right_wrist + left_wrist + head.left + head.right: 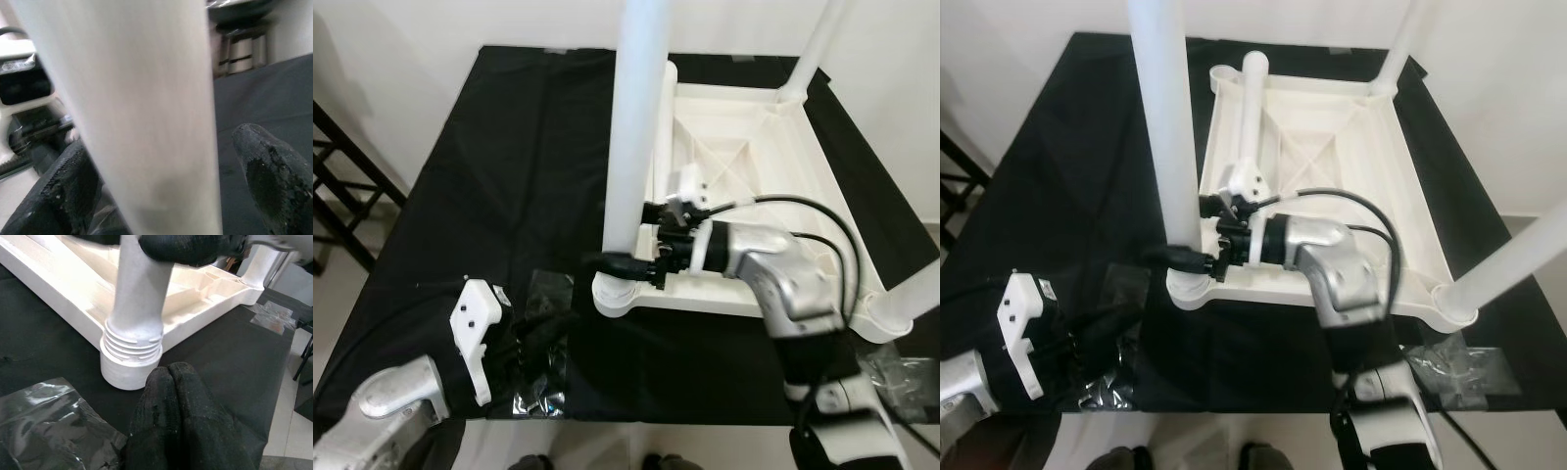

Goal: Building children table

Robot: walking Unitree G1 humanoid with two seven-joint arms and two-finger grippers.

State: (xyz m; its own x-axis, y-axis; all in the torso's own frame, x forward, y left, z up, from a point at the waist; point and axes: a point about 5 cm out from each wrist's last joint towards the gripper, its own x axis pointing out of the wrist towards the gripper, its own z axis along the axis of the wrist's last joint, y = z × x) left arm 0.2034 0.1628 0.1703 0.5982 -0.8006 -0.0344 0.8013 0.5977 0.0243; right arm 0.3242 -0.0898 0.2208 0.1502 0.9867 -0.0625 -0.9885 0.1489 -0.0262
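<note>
The white plastic table (734, 147) lies upside down on a black cloth. A white leg (636, 117) stands in the near-left corner socket (124, 372), its screw threads (132, 340) still showing above the socket. My right gripper (622, 258) is open around this leg just above the socket: one finger (63, 191) lies against it, the other finger (274, 176) stands slightly off it. My left gripper (543, 333) hovers above the cloth in front of that corner, fingers (168, 382) pressed together and empty. Two more legs (818, 49) (911, 294) stand at the right corners.
Another white leg (1250, 108) lies along the table's left rim beside an open socket (1224, 73). Crumpled clear plastic bags lie by my left gripper (543, 392) and at the near right (901, 377). A dark rack (342, 186) stands off the cloth's left edge.
</note>
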